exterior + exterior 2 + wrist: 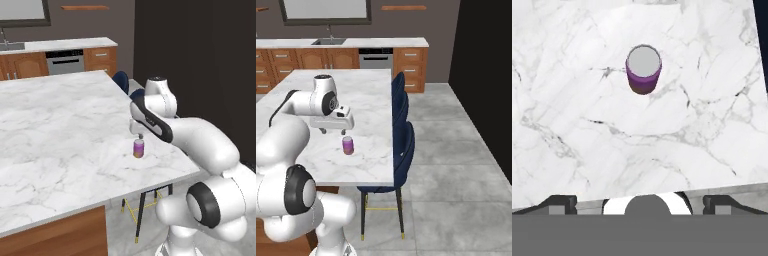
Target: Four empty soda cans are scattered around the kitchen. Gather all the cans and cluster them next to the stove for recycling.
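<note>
Risk noted: the gripper [333,131], jaws spread wide and holding nothing, hangs above the upright soda can [348,145], which stands at 12 o'clock in the hand view, so a misaligned descent could topple it across the white marble island [376,95] towards the blue stools [403,125] near its edge.

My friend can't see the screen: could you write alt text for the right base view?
A small purple soda can stands upright on a white marble island, with the white robot arm's open tool hovering just above and left of it. Dark blue stools line the island's right edge.
</note>
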Tool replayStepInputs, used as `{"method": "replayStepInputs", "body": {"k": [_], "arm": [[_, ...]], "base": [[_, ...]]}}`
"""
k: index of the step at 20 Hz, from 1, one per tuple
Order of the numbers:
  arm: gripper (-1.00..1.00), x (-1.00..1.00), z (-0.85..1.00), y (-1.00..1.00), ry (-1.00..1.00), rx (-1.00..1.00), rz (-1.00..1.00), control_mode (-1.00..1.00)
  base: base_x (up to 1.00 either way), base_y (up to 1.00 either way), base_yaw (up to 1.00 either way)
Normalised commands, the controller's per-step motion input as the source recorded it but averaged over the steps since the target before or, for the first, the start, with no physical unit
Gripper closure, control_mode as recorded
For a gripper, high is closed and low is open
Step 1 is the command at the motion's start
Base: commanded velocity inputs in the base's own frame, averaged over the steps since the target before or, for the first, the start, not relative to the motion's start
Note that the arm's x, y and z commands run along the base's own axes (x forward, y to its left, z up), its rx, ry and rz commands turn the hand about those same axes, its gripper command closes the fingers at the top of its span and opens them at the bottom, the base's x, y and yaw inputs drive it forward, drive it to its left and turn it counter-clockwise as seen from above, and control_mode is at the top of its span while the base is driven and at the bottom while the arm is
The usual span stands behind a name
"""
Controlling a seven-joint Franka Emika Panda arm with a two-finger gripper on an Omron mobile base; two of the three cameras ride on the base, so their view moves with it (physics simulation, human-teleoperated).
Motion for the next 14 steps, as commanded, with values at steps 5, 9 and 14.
{"method": "replayStepInputs", "body": {"k": [5, 9, 14], "arm": [[-1.0, 0.25, -0.26, 0.0, 0.0, 0.0, 0.0, -1.0], [-1.0, 0.3, -0.3, 0.0, 0.0, 0.0, 0.0, -1.0], [-1.0, 0.25, -0.29, 0.0, 0.0, 0.0, 0.0, -1.0]], "base": [[0.0, 0.0, 0.0], [0.0, 0.0, 0.0], [0.0, 0.0, 0.0]]}}
